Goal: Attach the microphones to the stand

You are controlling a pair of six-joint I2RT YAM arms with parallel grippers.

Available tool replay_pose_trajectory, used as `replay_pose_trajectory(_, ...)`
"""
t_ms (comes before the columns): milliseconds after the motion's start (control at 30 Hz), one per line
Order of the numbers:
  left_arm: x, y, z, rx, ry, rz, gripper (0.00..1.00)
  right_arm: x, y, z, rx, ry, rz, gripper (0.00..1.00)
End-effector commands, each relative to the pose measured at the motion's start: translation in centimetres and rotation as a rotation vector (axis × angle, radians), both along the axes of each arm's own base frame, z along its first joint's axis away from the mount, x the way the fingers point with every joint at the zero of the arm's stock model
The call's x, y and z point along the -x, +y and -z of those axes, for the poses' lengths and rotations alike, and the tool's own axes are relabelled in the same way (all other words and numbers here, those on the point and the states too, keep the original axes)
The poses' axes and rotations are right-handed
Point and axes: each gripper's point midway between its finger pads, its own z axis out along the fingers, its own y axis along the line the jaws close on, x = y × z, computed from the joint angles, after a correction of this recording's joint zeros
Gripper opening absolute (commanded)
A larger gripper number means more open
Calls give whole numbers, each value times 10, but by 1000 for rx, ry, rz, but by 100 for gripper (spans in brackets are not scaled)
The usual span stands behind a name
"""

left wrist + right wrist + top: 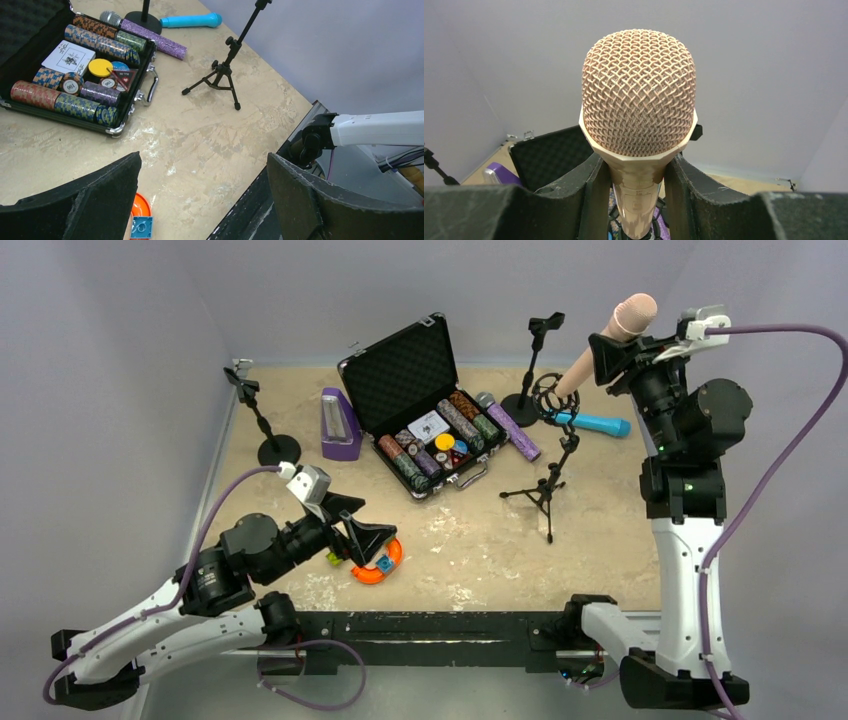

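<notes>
My right gripper [604,353] [638,176] is shut on the pale pink microphone [622,325] [639,95], holding it tilted with the mesh head up and right. The microphone's tail end points down into the ring holder [553,397] on top of the black tripod stand [548,483] [223,74]. A glittery purple microphone [512,427] [150,36] and a cyan-blue microphone [597,423] [192,21] lie on the table behind the tripod. My left gripper [368,540] [203,159] hovers open and empty high over the near-left table.
An open black case [400,365] [125,127] of poker chips sits mid-table. A purple metronome-shaped box [339,426] stands to its left. Round-base stands rise at the far left [262,426] and back [530,368]. An orange ring with a blue block [379,562] [140,220] lies under my left gripper.
</notes>
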Motion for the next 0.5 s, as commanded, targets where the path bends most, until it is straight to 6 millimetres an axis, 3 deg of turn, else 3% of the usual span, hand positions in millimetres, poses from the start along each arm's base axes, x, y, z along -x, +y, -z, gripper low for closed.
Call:
replay_pose_trajectory(0, -2, 1, -16, 36, -22, -11, 99, -8, -10, 0, 15, -58, 53, 0)
replay_pose_trajectory(233, -2, 1, -16, 33, -22, -10, 99, -24, 1, 33, 34, -36, -11, 0)
replay_pose_trajectory(400, -1, 6, -14, 33, -21, -16, 99, -26, 6, 73, 57, 12, -45, 1)
replay_pose_trajectory(467, 0, 7, -14, 33, -23, -18, 99, -28, 6, 96, 63, 40, -46, 6)
